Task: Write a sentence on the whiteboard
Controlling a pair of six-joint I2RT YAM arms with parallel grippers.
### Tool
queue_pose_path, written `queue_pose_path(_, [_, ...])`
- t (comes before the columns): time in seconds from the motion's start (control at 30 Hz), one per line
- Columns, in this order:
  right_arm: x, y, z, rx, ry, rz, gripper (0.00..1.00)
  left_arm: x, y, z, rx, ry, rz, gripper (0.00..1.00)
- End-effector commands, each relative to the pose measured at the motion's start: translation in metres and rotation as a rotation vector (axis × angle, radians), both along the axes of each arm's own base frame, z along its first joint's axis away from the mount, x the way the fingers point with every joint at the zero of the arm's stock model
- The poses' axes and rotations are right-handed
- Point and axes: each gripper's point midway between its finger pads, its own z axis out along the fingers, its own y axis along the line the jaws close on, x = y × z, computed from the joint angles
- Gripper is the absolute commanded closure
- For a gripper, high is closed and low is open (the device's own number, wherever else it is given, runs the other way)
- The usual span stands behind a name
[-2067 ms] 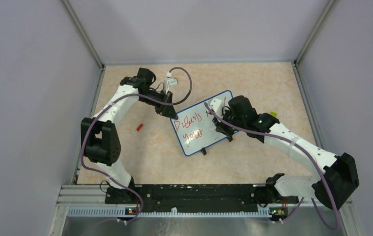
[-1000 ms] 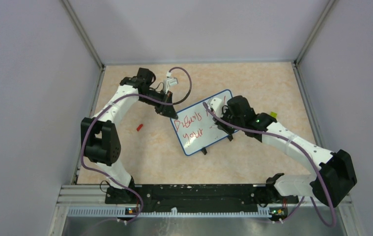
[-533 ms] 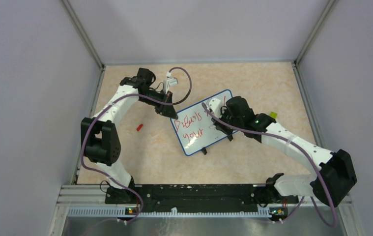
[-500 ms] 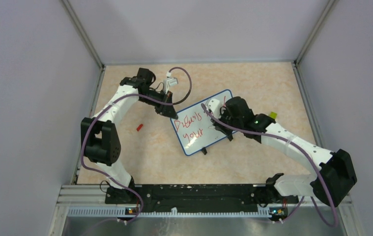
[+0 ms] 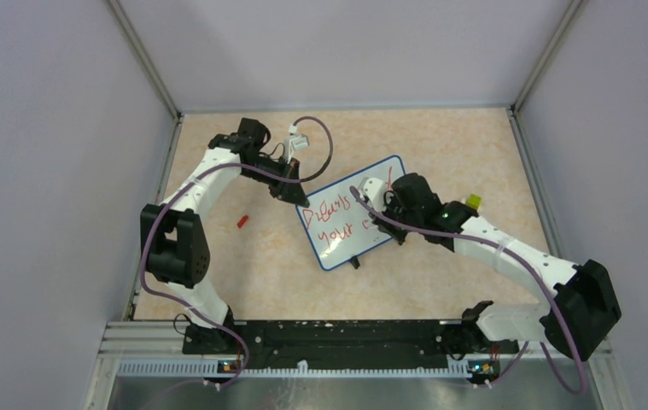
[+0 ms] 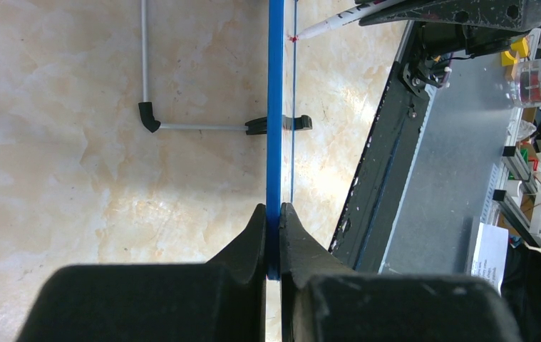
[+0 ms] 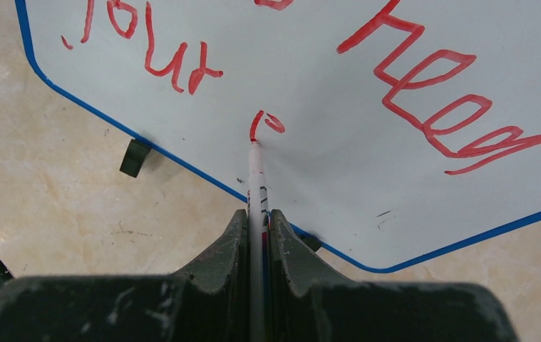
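Note:
The whiteboard (image 5: 350, 235), white with a thin blue rim, stands tilted at mid-table. My left gripper (image 5: 293, 195) is shut on its far left corner; in the left wrist view the blue rim (image 6: 275, 107) runs edge-on between the jaws. My right gripper (image 5: 386, 215) is shut on a white marker pen (image 7: 256, 182). Its tip touches the board at a short new red stroke (image 7: 264, 125). The sentence (image 7: 424, 85) in red reads roughly "Dreams need" above and "your" (image 7: 146, 50) below, also visible in the top view (image 5: 335, 220).
A small red cap (image 5: 242, 221) lies on the table left of the board. A yellow-green piece (image 5: 474, 201) sits by my right arm. The board's black feet (image 5: 355, 262) rest on the table. Grey walls enclose the beige table.
My right gripper has moved left and down the board with the pen, and a short new red stroke has appeared after "your". The left arm and the board have stayed still.

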Motion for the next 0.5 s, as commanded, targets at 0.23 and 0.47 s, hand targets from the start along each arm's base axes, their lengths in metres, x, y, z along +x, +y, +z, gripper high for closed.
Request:
queue_pose_path(0.23, [0.023, -0.002, 0.065, 0.077, -0.114, -0.032, 1.00, 0.001, -0.002, -0.001, -0.008, -0.010, -0.001, 1.00])
queue_pose_path(0.47, [0.038, -0.002, 0.063, 0.060, -0.144, -0.063, 1.00, 0.002, -0.002, 0.000, -0.008, -0.013, 0.000, 1.00])
